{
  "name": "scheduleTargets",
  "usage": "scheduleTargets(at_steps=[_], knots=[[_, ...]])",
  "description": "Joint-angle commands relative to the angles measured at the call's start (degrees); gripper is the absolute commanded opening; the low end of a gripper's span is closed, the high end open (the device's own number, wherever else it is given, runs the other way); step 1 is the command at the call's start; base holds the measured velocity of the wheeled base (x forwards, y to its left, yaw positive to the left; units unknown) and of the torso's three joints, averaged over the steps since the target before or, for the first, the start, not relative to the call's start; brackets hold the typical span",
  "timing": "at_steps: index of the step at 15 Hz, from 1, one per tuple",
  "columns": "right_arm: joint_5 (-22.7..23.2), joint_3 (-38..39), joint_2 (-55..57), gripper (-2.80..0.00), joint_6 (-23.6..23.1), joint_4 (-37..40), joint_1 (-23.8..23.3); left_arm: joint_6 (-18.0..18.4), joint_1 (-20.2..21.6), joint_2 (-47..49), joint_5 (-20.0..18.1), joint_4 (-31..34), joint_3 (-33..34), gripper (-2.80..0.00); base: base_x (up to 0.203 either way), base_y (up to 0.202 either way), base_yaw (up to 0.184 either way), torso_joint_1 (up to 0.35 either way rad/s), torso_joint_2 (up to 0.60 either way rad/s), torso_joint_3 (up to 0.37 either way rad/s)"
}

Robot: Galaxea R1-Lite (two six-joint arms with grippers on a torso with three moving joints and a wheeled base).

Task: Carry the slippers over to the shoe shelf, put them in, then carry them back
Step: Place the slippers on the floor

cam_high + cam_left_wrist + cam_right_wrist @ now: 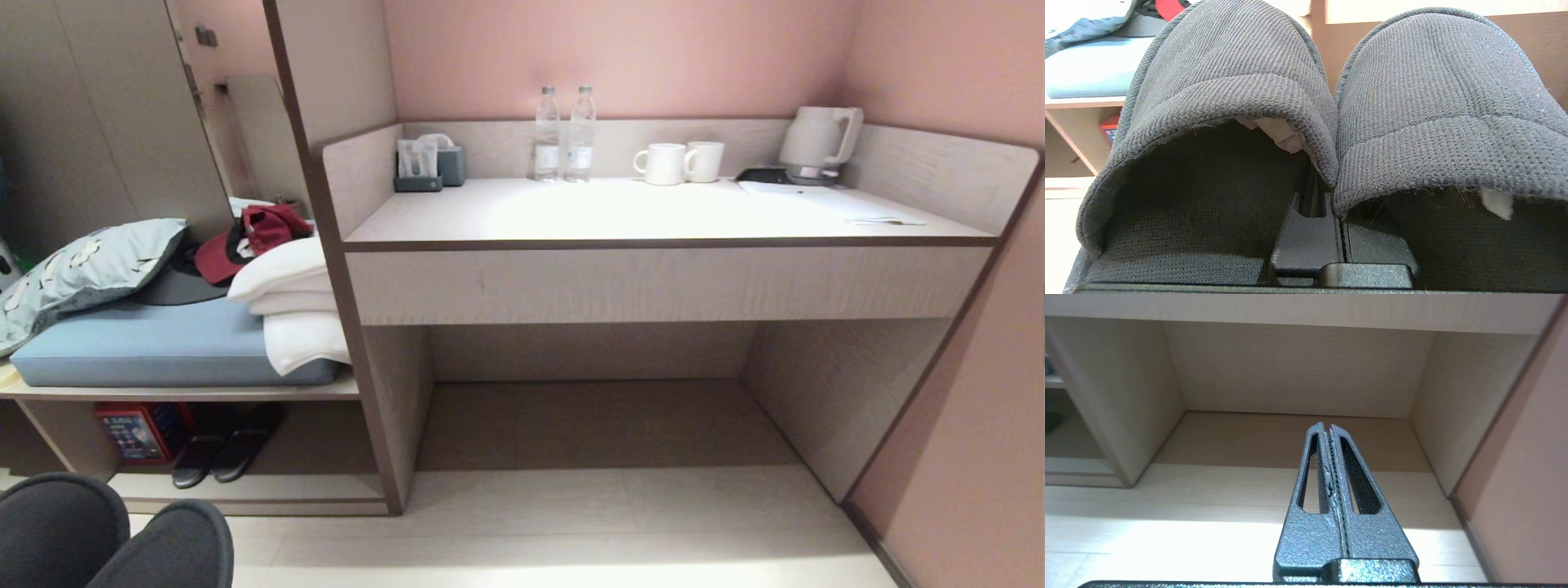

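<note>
The left hand (1340,228) is clamped on the slippers (1331,102), its fingers pressed together on the two inner walls where the pair meets, toes pointing away from the wrist; in the head view the slippers (114,535) show at the lower left corner, above the pale floor (571,523). The right hand (1327,428) holds nothing, fingers pressed flat together, pointing into the knee recess under the worktop (653,212); the shoe shelf (269,486) lies left of that recess, beneath a blue cushion (155,343), with another dark pair (220,453) inside it.
</note>
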Motion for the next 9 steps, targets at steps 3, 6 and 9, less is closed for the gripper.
scheduleTargets(at_steps=[3, 6, 9], knots=[[0.0, 0.0, 0.0, -2.8, 0.0, 0.0, 0.1, 0.0, 0.0, 0.0, 0.0, 0.0, 0.0, -2.8, 0.0, -0.195, 0.0, 0.003, 0.0, 0.004], [0.0, 0.0, 0.0, -2.8, 0.0, 0.0, 0.1, 0.0, 0.0, 0.0, 0.0, 0.0, 0.0, -2.8, 0.0, -0.198, 0.001, -0.001, 0.0, 0.002], [0.0, 0.0, 0.0, -2.8, 0.0, 0.0, 0.0, 0.0, 0.0, 0.0, 0.0, 0.0, 0.0, -2.8, 0.0, -0.197, 0.002, 0.003, 0.0, 0.005]])
